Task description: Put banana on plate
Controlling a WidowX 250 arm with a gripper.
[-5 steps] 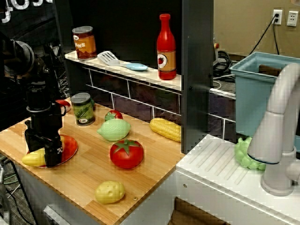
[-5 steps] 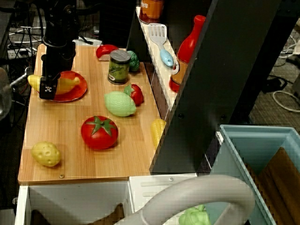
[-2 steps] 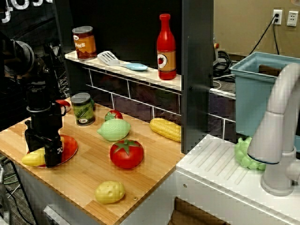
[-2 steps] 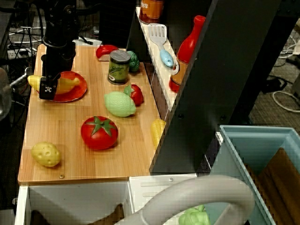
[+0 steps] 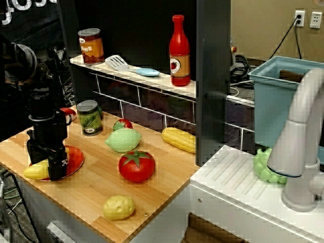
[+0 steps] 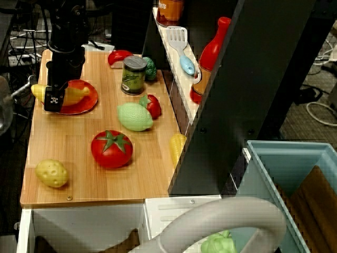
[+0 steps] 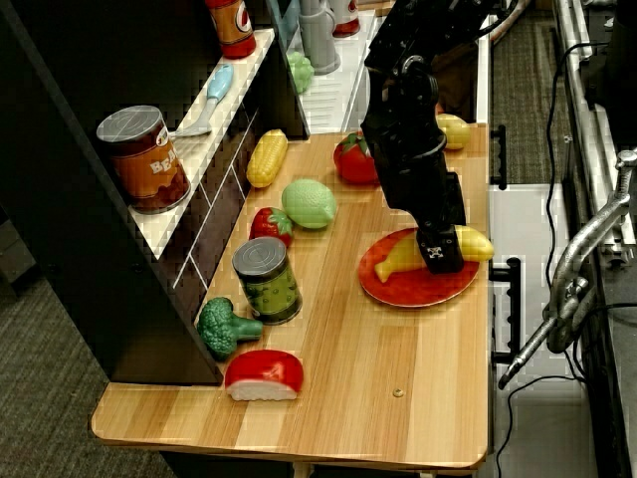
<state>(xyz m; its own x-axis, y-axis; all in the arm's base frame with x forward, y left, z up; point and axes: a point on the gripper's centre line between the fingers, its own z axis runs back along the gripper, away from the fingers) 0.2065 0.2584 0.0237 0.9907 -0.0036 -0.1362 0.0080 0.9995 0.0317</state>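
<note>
Placement step, near its end: the pincer [image 7: 439, 251] stands low over the plate [image 7: 398, 288], its dark body straddling the middle of the banana [image 7: 398, 258]; whether the jaws clasp the fruit or have let go cannot be told, since the pincer's housing hides them in every view. The banana lies beneath the pincer and across the plate, one tip resting on the red-orange surface, the other tip [image 7: 477, 243] overhanging the rim toward the table [image 7: 338, 398] edge; it appears supported by the plate. The next move, by judgement, calls for a straight lift clear, without dragging the overhanging end off the rim. The banana is plain yellow, smooth, gently curved, about as long as the plate is wide.
</note>
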